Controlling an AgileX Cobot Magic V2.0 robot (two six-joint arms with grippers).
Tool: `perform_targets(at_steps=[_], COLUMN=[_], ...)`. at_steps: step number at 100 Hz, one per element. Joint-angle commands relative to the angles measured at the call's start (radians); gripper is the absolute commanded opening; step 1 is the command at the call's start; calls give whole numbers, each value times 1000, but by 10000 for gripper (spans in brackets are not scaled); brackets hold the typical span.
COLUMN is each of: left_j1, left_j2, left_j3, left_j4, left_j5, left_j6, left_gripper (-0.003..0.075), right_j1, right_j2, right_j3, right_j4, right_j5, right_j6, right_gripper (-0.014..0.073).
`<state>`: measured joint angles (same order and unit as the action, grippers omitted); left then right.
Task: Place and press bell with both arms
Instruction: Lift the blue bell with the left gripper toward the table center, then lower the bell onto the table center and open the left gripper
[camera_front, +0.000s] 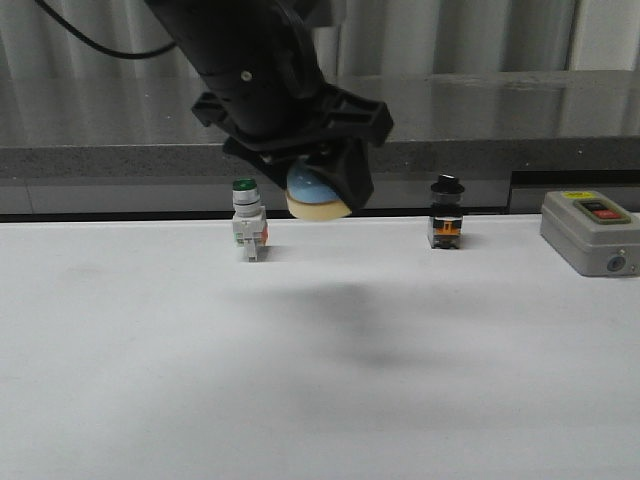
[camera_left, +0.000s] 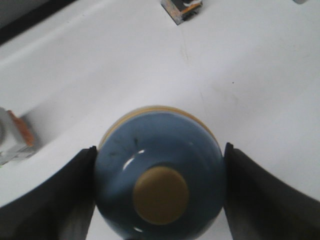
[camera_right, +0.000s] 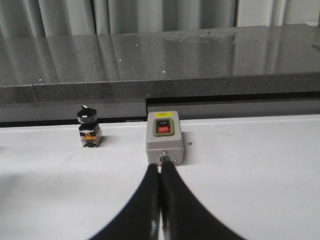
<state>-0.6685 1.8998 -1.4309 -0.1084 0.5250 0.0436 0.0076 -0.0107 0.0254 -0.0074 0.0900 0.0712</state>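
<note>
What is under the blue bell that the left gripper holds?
Only bare white table with a soft shadow lies below the bell, which hangs in the air in the left gripper. The bell's own underside is hidden from every view.

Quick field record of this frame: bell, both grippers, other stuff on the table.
bell: held in the air above the white table, tilted
left gripper: jaws shut on the bell's sides
right gripper: jaws shut, empty, low over the table
green-capped switch: upright, on the table
black-capped switch: upright, on the table
grey on/off box: on the table's right edge
</note>
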Motion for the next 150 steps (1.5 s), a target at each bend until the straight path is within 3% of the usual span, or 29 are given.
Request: perform_targets(at_steps=[1, 69, 77, 84, 100, 109, 150], left_j1=[-16, -18, -18, -18, -18, -18, -16], left_j2=[0, 169, 169, 169, 169, 169, 83], left_j3=[-61, -107, -107, -107, -107, -107, -107], left_j4=[-12, -34, -34, -35, -38, -38, -53], left_j5=[-32, 14, 18, 25, 33, 33, 41], left_j6=[-2, -2, -2, -2, 0, 0, 0], left_gripper=[-12, 5, 70, 173, 544, 678, 689], right_j1=[-5, -5, -5, -5, -5, -5, -5], right_j2=[-19, -19, -19, -19, -19, -19, -19], right_j3=[-14, -14, -14, -14, -14, -14, -14], right_j4=[-3, -3, -3, -3, -3, -3, -3], right_j5=[-84, -84, -84, -84, -84, -84, -84], right_j6=[-5, -5, -5, -5, -5, -5, -5], right_gripper=[-60, -60, -60, -60, -60, -60, -60])
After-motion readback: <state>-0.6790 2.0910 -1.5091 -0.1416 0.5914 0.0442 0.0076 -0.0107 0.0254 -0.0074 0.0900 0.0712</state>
